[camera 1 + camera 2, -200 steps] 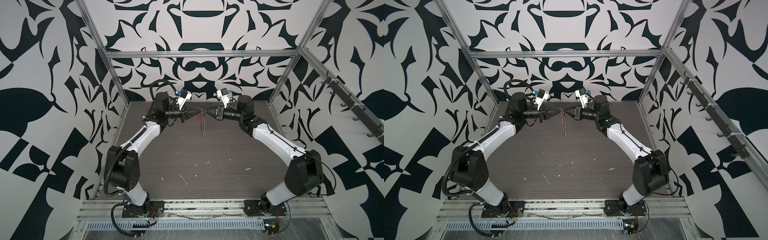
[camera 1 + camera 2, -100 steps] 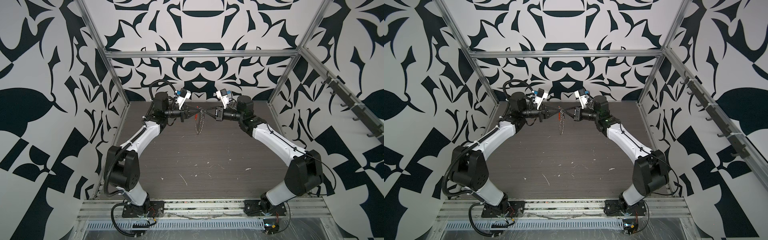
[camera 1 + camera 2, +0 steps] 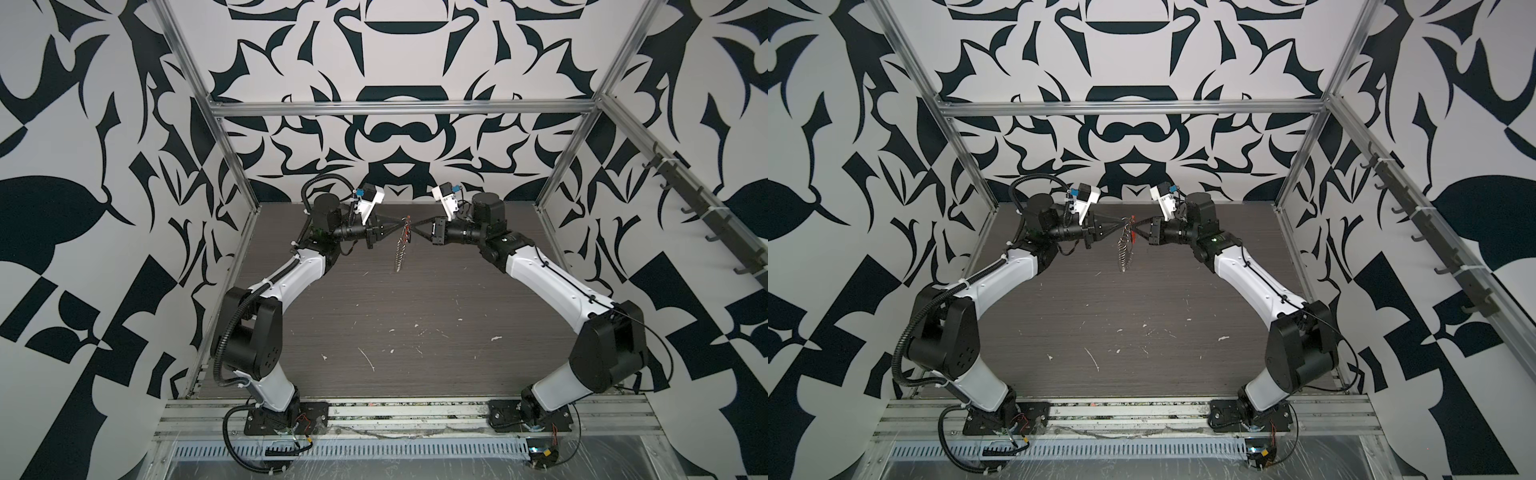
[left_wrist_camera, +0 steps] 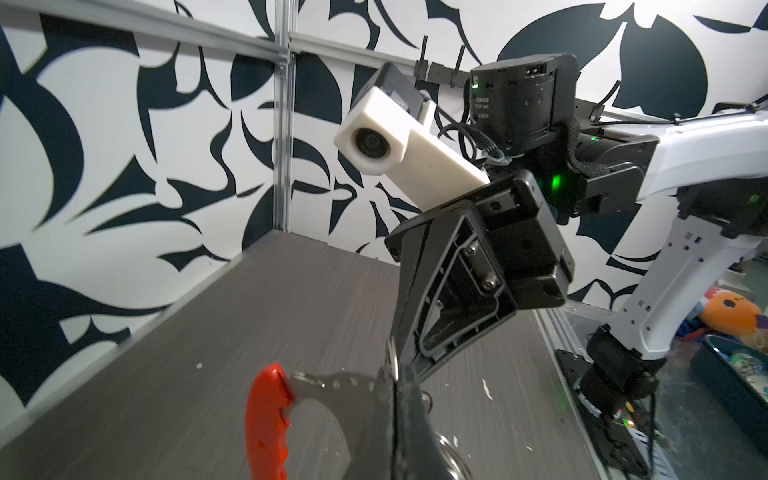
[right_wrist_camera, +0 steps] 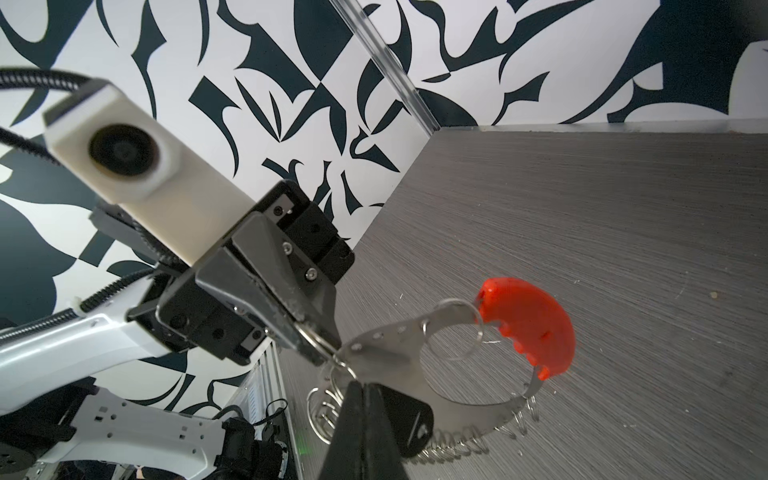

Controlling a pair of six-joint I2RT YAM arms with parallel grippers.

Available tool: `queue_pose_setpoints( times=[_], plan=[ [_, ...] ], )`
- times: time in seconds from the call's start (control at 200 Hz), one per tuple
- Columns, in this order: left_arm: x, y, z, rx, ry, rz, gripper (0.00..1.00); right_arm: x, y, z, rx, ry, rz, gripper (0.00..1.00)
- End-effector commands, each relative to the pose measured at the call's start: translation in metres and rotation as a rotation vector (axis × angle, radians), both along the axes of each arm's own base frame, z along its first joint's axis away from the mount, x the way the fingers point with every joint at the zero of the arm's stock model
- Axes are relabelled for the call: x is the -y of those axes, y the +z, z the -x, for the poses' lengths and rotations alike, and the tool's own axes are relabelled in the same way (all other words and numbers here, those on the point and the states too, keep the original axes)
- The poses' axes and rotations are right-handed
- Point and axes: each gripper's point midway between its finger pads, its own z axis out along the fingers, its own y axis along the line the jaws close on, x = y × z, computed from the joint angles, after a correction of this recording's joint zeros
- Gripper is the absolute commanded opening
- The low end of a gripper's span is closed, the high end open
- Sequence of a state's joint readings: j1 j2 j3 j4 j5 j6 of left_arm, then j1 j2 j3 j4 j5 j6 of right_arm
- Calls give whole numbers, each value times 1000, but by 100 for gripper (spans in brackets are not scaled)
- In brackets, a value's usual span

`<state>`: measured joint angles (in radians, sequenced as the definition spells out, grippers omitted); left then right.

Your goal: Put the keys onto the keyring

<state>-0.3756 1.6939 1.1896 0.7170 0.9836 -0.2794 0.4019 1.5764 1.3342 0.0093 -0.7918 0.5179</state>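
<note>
Both grippers meet tip to tip in mid-air over the back of the table [image 3: 374, 316]. My left gripper [image 4: 395, 376] is shut on the keyring [image 5: 322, 347], a silver ring that shows edge-on [image 4: 392, 360] at its tips. A curved silver plate [image 5: 386, 357] with an orange-red plastic piece [image 5: 528, 324] hangs from that ring. A row of silver wire loops [image 3: 400, 253] dangles below in both top views. My right gripper [image 5: 360, 384] is shut, and the black key [image 5: 405, 415] sticks out beside its fingers; the contact itself is hidden.
White flecks lie scattered on the dark table top [image 3: 1142, 332]. Patterned walls and aluminium posts [image 3: 559, 166] close in the back and sides. A rail of hooks [image 3: 706, 232] runs along the right wall. A bin with plush toys [image 4: 727, 316] stands beyond the table edge.
The hanging row of wire loops has swung a little to the left. My left gripper stays shut, my right one has closed the last bit, and both are almost in the same place.
</note>
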Motion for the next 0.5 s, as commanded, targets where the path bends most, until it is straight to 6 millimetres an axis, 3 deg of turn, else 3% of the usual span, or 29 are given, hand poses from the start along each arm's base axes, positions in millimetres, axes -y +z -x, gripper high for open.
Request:
queue_pose_setpoints(
  times=[0.0, 0.17, 0.37, 0.495],
  plan=[
    [1, 33, 8, 91, -17, 166, 0, -9, 3, 0, -21, 10, 0, 0],
    [-2, 35, 9, 60, -50, 258, 0, -5, 8, 0, -6, -27, 8, 6],
    [-4, 23, 5, 27, -8, 214, 0, 13, 17, -1, 73, -108, 112, 22],
    [-5, 10, 4, -13, 17, 160, 0, 23, 17, -11, 106, -185, 151, 25]
  ],
)
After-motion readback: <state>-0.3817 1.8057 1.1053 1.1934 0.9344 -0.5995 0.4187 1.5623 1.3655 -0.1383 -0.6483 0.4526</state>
